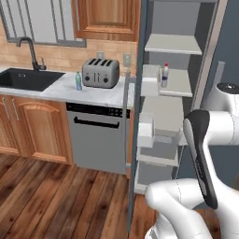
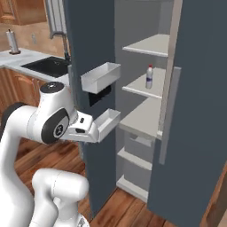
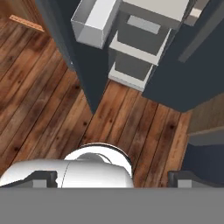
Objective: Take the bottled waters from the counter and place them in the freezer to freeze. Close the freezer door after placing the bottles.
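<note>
The freezer [image 2: 195, 111] stands open before my rig, its tall slate-grey body filling the right base view, pale shelves exposed so that bottles can go straight in. The freezer door [image 2: 88, 57] is swung wide toward me, white bins on its inner face, and I judge it must stay that way until the second bottle is stowed. To the left runs the counter [image 1: 100, 93], veined marble above a steel dishwasher [image 1: 95, 140] and brown cabinets, with the black sink [image 1: 25, 79] at its far end. The arm [image 2: 53, 119] is folded back close to the base, well apart from both shelf and counter (a travelling posture, I would say, not a reaching one). A toaster [image 1: 100, 73] sits against the backsplash. The red-capped bottle [image 1: 165, 75] stands upright on a middle freezer shelf [image 1: 177, 88], set near the front edge where it went in most easily; it reads as already placed. The green-capped bottle [image 1: 79, 81] waits upright on the counter just beside the toaster, on its left, well apart from the freezer, so half the job is left. My hand [image 3: 107, 179] points down at the wooden floor with its fingers spread wide and nothing between them, free for the next pick. My next move, as I judge it, is a turn toward the counter.
</note>
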Tool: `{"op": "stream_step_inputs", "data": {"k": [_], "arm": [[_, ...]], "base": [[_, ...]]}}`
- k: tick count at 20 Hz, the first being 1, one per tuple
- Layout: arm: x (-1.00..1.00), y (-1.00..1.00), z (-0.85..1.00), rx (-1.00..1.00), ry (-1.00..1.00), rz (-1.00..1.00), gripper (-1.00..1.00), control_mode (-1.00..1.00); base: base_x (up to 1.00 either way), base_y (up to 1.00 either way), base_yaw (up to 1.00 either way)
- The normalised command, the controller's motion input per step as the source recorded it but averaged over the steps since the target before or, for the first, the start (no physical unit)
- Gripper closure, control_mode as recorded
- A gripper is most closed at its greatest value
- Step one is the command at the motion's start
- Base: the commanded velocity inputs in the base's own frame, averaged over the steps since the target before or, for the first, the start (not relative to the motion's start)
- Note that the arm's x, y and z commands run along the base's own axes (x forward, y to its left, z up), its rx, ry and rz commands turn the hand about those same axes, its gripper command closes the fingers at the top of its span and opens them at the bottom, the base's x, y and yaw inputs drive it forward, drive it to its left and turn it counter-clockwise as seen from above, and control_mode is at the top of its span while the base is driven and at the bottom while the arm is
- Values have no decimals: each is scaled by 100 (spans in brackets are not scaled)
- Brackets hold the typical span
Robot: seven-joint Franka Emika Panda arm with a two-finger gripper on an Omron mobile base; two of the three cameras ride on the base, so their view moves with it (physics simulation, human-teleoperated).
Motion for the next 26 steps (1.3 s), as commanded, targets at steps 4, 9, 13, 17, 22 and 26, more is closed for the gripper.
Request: {"op": "stream_step_inputs", "data": {"k": [4, 9, 13, 17, 22, 26], "arm": [[0, 0, 0, 0, 0, 0, -100, 100], [0, 0, 0, 0, 0, 0, -100, 100], [0, 0, 0, 0, 0, 0, -100, 100], [0, 0, 0, 0, 0, 0, -100, 100], [0, 0, 0, 0, 0, 0, -100, 100], [0, 0, 0, 0, 0, 0, -100, 100]], "base": [[-21, 100, -22], [0, 100, -27], [2, 100, -28], [8, 100, -30], [27, 100, -34], [64, 100, -40]]}}
